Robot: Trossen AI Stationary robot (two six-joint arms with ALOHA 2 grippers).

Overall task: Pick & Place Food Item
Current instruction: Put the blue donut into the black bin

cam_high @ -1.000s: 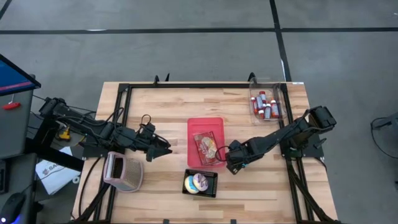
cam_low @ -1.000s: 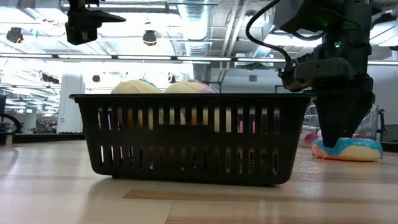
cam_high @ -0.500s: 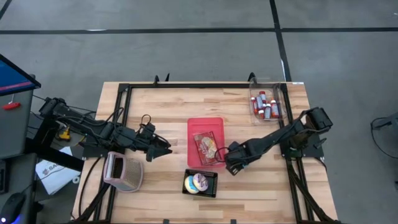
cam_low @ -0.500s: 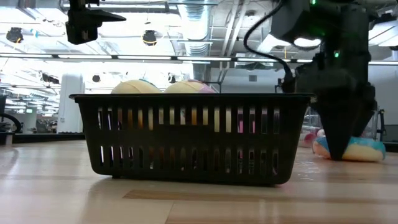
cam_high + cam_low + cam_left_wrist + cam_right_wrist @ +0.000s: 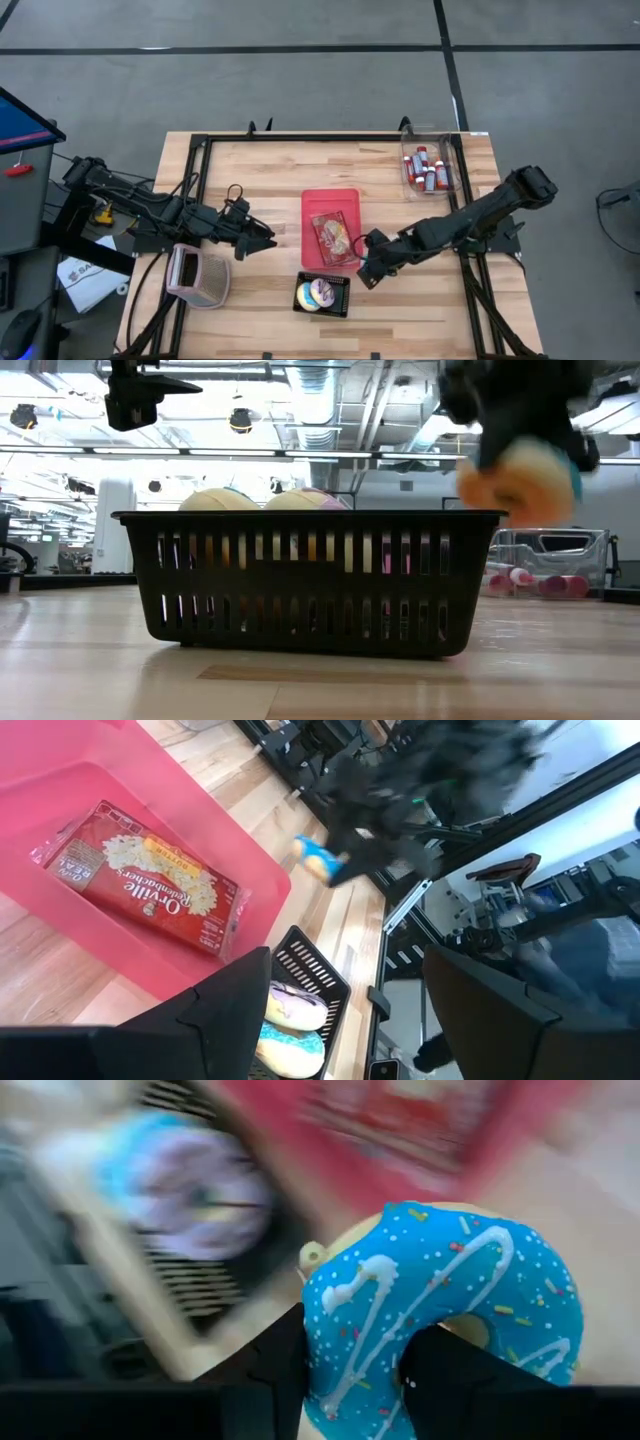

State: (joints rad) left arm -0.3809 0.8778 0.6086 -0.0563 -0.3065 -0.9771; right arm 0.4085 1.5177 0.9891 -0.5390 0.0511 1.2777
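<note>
A red tray [image 5: 331, 198] sits in the middle of the wooden table [image 5: 270, 170] with a popcorn packet [image 5: 331, 236] lying flat inside it. Just in front of the tray stands a black slotted basket [image 5: 322, 294] holding two frosted donuts [image 5: 319, 292]; in the low view the basket fills the foreground and hides most of the table behind it. A clear bin of small red-capped bottles [image 5: 428, 168] rests at the far right corner, and a pinkish container [image 5: 199, 276] lies near the left arm, well away from the tray.

The right gripper [image 5: 367, 271] hangs over the table between the tray's right edge and the basket, its arm stretched low from the right side and angled steeply down. Its fingers are clamped on a blue-iced donut [image 5: 450, 1310] with white drizzle and sprinkles, which is lifted clear of the wood, above the basket's rim height in the low view [image 5: 520, 480].

The left gripper [image 5: 268, 241] waits left of the tray, jaws spread apart and holding nothing
</note>
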